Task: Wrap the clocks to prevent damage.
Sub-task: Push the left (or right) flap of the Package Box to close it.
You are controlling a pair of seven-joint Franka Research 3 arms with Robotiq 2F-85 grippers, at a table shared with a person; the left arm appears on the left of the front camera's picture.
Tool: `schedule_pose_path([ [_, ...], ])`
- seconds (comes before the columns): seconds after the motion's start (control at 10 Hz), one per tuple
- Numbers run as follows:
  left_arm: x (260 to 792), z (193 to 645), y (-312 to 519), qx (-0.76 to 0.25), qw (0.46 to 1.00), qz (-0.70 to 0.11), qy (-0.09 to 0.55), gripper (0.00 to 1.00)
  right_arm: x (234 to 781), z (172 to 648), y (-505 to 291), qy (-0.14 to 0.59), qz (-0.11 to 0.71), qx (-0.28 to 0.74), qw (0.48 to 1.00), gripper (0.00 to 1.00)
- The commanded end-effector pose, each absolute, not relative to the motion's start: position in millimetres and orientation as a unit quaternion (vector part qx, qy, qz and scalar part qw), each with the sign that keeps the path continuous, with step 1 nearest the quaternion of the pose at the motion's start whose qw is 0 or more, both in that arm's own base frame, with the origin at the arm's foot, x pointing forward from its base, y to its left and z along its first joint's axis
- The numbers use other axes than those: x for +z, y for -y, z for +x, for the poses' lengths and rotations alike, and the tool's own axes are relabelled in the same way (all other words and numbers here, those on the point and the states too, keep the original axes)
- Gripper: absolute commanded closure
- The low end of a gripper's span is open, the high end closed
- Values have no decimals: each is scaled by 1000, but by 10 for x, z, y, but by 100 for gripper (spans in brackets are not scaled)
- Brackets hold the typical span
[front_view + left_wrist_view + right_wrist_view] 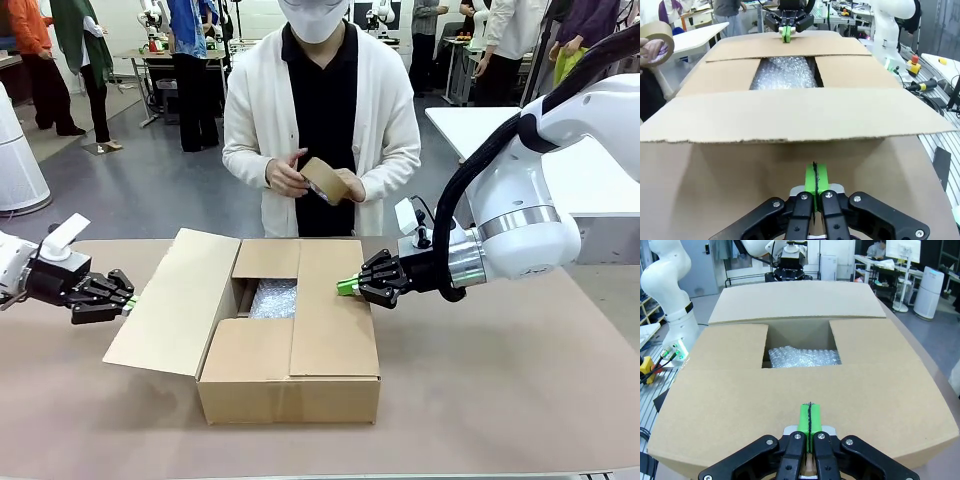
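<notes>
One brown cardboard box point(290, 360) is seen on the worktop point(500, 400), and every place below is given from it. One whitish bubble-wrap bundle point(273, 298), taken to hold the clocks, lies inside the box. It is seen through the gap left in the top. How many clocks it holds cannot be told, and its long axis is hidden by the flaps.

Three flaps are folded in: the far one, the near one and the long one on the robot's right. The long flap on the robot's left is spread outward.

The robot's left hand point(128, 303) is held just beside the outer edge of that spread flap, its green fingertips pressed together and holding nothing. The robot's right hand point(346, 286) is placed at the box's opposite edge, over the folded long flap, with fingertips likewise together and empty. Contact with the cardboard cannot be settled.

The bundle thus lies between the two hands, beyond the open flap from the left one. The left arm is judged the nearer for folding that flap down.

One brown tape roll point(325, 180) is held in the person's hands beyond the box's far side.
</notes>
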State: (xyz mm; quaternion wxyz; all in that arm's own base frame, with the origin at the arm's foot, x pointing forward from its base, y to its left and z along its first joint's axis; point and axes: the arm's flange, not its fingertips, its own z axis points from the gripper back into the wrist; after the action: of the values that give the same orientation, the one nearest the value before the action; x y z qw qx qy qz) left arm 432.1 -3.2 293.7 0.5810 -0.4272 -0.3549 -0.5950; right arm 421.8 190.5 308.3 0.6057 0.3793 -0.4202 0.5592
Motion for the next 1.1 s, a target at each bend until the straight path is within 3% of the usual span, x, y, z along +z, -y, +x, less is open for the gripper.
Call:
schedule_pose_path([
  [0.0, 2917, 4334, 194, -599, 570, -412, 383, 100, 3019, 4211, -1919, 415, 378, 558, 611, 99],
  [1.0, 3397, 4502, 1180, -632, 540, -411, 375, 100, 3019, 4211, -1919, 415, 378, 558, 611, 99],
])
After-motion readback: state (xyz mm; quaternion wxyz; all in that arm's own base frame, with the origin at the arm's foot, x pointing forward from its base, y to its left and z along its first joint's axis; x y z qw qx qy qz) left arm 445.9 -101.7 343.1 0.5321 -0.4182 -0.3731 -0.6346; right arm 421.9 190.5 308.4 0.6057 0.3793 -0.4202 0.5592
